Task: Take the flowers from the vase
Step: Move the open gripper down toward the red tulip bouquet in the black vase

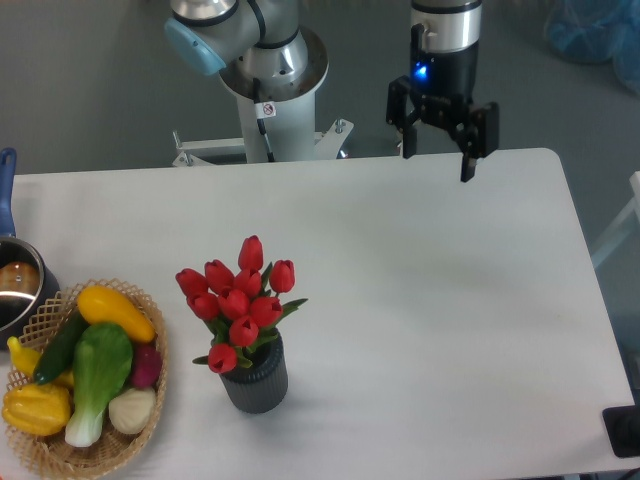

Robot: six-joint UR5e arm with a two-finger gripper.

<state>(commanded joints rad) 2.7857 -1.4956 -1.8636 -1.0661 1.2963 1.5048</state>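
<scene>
Fingers (466,168) spread apart, grasping nothing; gripper (437,158) high over the table's (420,300) far edge. Well away from the flowers (238,301), standing upright in the vase (256,377) near the front edge, beside the basket (150,420). Probably light, soft, easily crushed at the buds. Better pinched at the stems just above the vase rim, then lifted straight up.
</scene>
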